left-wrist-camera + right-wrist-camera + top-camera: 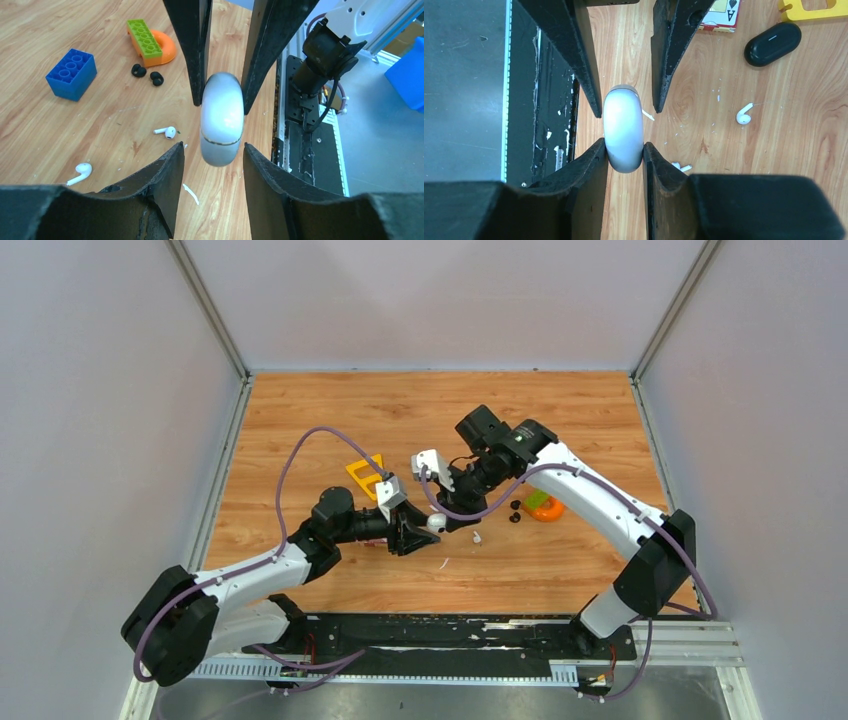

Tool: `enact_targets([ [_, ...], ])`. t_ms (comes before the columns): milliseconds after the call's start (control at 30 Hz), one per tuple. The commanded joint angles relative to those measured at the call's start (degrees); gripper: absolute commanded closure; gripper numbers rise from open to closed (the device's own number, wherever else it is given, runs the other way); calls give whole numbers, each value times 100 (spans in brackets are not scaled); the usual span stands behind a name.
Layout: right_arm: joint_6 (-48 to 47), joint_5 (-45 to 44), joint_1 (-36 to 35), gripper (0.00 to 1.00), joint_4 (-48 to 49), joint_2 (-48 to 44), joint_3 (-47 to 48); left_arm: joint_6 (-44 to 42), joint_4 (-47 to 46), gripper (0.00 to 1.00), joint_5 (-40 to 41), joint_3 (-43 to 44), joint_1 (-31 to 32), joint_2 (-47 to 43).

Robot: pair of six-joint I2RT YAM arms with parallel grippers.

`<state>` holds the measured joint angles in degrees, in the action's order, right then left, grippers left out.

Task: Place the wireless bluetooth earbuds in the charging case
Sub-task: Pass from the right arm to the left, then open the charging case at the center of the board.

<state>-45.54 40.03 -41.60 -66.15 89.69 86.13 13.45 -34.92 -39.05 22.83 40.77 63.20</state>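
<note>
The white charging case point(222, 117) hangs above the table with its lid closed, and my right gripper point(623, 146) is shut on it. In the right wrist view its fingers point(591, 165) press on both sides of the case point(623, 127). My left gripper point(213, 148) faces it from the other side, open, with a small gap between each fingertip and the case. In the top view the case point(436, 522) sits between the two grippers. The two white earbuds lie on the wood beneath: one earbud point(166, 132) near the middle, the other earbud point(80, 172) further left.
A blue brick point(71, 74), a green brick on an orange piece point(150, 42) and two black ear tips point(147, 74) lie nearby. A black oval case point(772, 43), a playing card point(721, 15) and a yellow part point(365, 475) lie further back. A thin white sliver point(190, 194) rests under the left gripper.
</note>
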Motion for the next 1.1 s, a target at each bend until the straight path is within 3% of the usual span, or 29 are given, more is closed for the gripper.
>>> enact_targets([
  [0, -166, -168, -143, 88, -46, 121, 247, -110, -253, 45, 33, 118, 51, -96],
  [233, 16, -144, -175, 88, 78, 110, 260, -113, -264, 61, 20, 125, 62, -108],
  [400, 89, -117, -173, 87, 92, 129, 264, -149, -215, 78, 5, 147, 62, -110],
  [600, 457, 94, -145, 60, 57, 277, 413, -223, -338, 97, -73, 89, 79, -174],
  [1067, 950, 1287, 504, 55, -276, 726, 1005, -889, 220, 100, 47, 64, 375, -522],
])
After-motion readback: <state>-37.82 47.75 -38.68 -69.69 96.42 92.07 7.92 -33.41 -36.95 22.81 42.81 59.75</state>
